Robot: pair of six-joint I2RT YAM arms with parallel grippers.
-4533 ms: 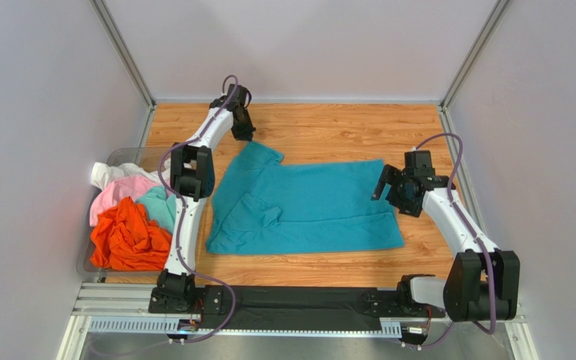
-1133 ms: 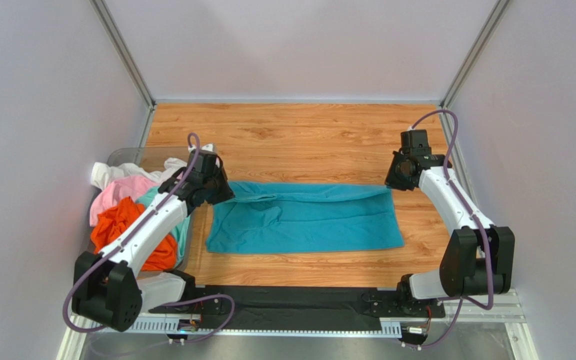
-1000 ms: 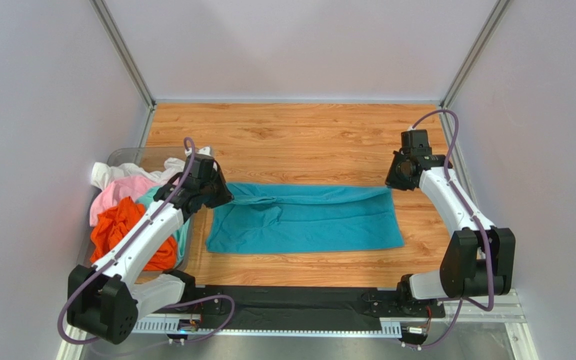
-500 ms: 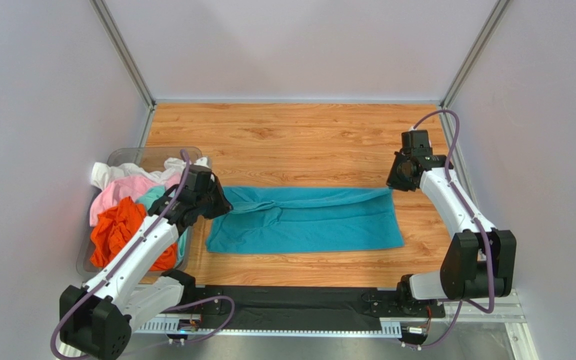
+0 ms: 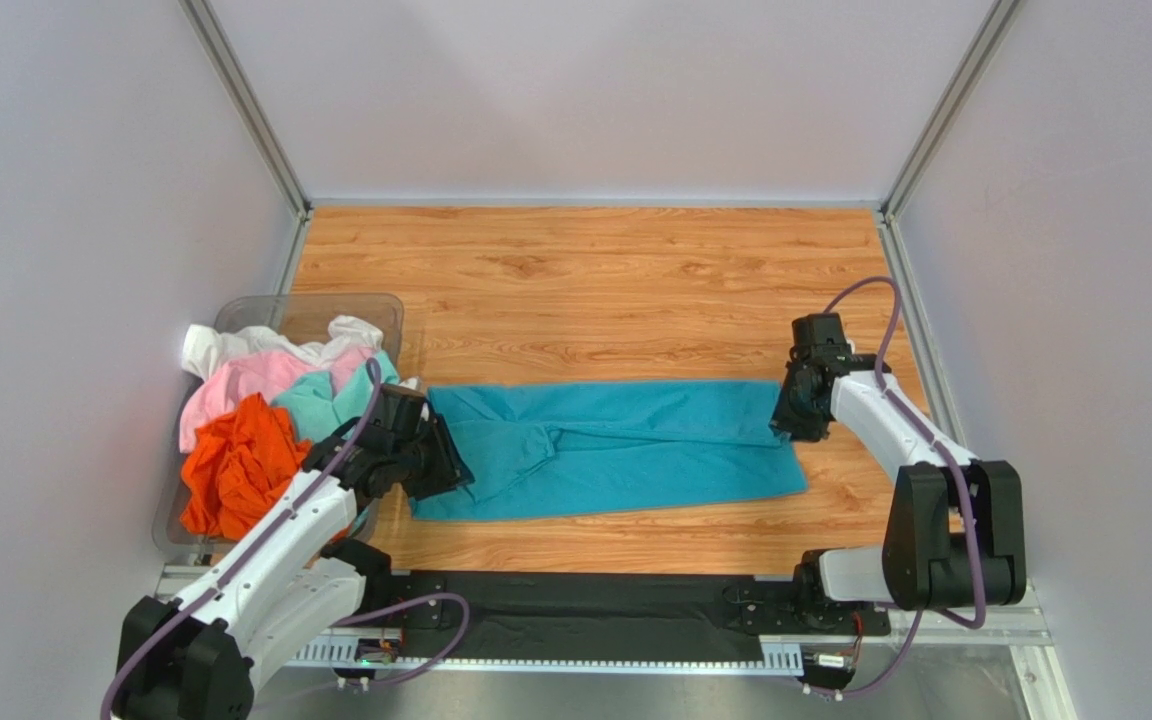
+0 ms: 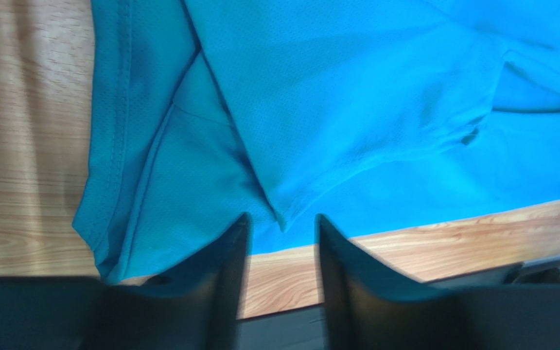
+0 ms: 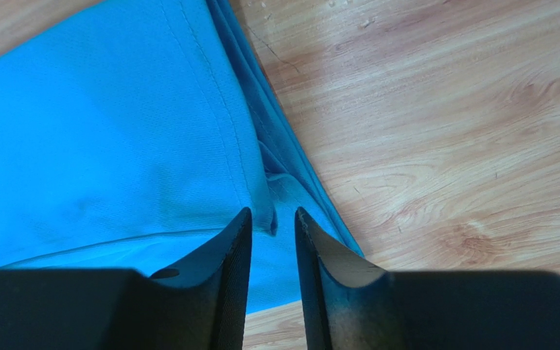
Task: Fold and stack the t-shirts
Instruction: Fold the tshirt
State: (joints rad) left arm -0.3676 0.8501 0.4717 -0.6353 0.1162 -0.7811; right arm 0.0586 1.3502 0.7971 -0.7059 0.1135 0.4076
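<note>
The teal t-shirt [image 5: 620,447] lies as a long folded band across the near part of the table, its top layer brought over the lower one. My left gripper [image 5: 441,459] sits at the shirt's left end and my right gripper [image 5: 787,422] at its right end. In the left wrist view the teal t-shirt [image 6: 319,102] has a folded corner lying loose between the parted tips of the left gripper [image 6: 280,220]. The right gripper [image 7: 272,214] stands open over the hem corner of the teal t-shirt [image 7: 100,131]. Neither pinches the cloth.
A clear bin [image 5: 285,311] at the left holds white [image 5: 222,348], pink [image 5: 244,384], light aqua [image 5: 330,399] and orange [image 5: 244,468] t-shirts in a heap. Bare wooden table [image 5: 612,285] lies beyond the teal shirt. A black strip [image 5: 597,603] runs along the near edge.
Both arms pulled the shirt's far edge toward the near edge, folding it over into a narrower band. Both grippers, shut on the cloth before, have opened and let it go.
</note>
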